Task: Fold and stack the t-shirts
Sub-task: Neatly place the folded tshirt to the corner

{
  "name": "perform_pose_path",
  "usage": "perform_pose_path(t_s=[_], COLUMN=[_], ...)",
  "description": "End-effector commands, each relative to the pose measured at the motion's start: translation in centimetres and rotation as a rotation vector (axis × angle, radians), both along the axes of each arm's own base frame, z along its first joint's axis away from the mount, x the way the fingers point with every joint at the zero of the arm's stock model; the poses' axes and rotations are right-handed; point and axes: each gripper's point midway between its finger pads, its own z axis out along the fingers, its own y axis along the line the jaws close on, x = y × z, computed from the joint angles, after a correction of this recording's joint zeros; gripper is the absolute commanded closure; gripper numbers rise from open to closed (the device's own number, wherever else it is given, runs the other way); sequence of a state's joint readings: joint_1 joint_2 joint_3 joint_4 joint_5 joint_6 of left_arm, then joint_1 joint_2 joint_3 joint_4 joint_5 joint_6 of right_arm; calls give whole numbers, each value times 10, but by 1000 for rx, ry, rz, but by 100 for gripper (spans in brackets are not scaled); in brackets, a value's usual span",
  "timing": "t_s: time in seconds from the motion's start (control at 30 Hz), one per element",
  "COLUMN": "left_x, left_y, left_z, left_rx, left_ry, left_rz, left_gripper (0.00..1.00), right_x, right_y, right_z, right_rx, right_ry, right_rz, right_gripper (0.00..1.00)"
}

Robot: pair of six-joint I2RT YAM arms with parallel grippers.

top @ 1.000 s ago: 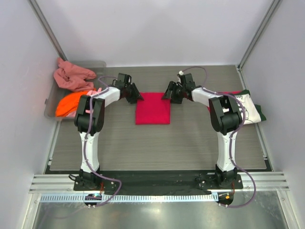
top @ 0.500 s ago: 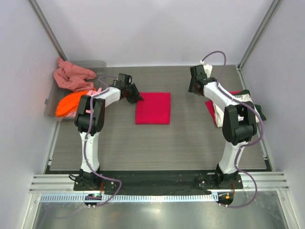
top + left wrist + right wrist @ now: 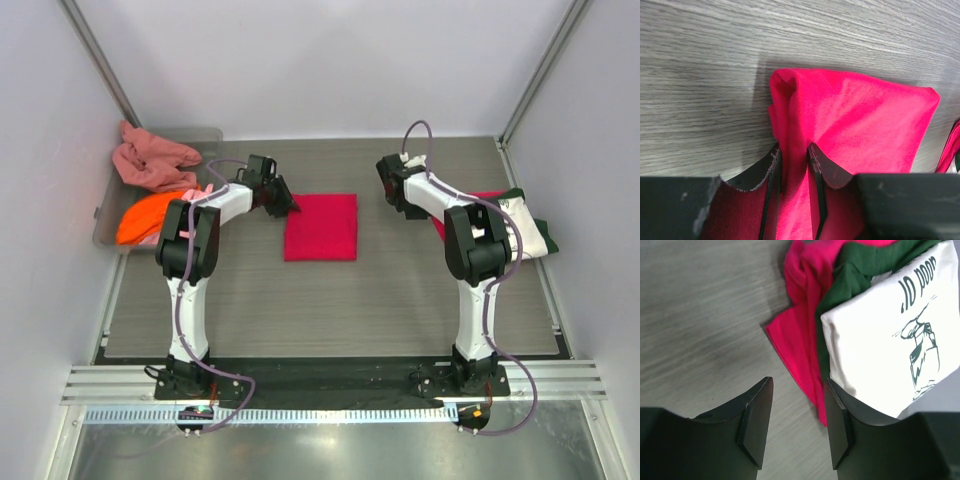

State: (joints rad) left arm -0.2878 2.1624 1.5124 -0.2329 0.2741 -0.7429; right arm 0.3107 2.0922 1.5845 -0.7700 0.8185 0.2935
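Observation:
A folded crimson-red t-shirt lies mid-table. My left gripper is shut on its far left corner; in the left wrist view the red cloth is pinched between the fingers of the gripper. My right gripper is open and empty, hovering between that shirt and a stack at the right. The stack has a cream printed shirt on top, also in the right wrist view, over a dark green one and a red one. The right gripper is just short of the stack's edge.
A clear grey bin at the far left holds a salmon-pink shirt, an orange one and a light pink one. Enclosure walls ring the table.
My right gripper let go of the crimson shirt's far right corner, swung away toward the right stack, then came back a little to the left. My left gripper has not moved.

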Motion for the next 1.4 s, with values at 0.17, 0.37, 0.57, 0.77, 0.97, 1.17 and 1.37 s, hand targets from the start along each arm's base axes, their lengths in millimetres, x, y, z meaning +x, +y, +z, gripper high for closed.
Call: perform_pose_path(t_s=[0.17,0.37,0.57,0.77,0.97,1.17,1.37], left_x=[-13,-14,-15,-13,-12,-11,-10], left_y=[4,4,5,8,18,29,34], left_z=[0,-2,-1,1,1,1,-2], left_rx=[36,39,40,44,39,44,45], left_ry=[18,24,22,12,17,8,16], left_rz=[-28,-30,-32,-25,-7,17,23], left_gripper=[74,75,77,79,85,91,92], right_x=[-11,-9,-13,-9,-9,5,21], right_y=[-12,-24,-37,-20,50,125,164], right_z=[-17,-42,-50,-43,-41,-13,0], right_rx=[-118,-150,-173,-131,80,238,308], right_ry=[81,147,166,142,94,-7,-25], right_rz=[-14,-51,-102,-69,50,150,196], right_gripper=[49,57,75,99,99,99,75])
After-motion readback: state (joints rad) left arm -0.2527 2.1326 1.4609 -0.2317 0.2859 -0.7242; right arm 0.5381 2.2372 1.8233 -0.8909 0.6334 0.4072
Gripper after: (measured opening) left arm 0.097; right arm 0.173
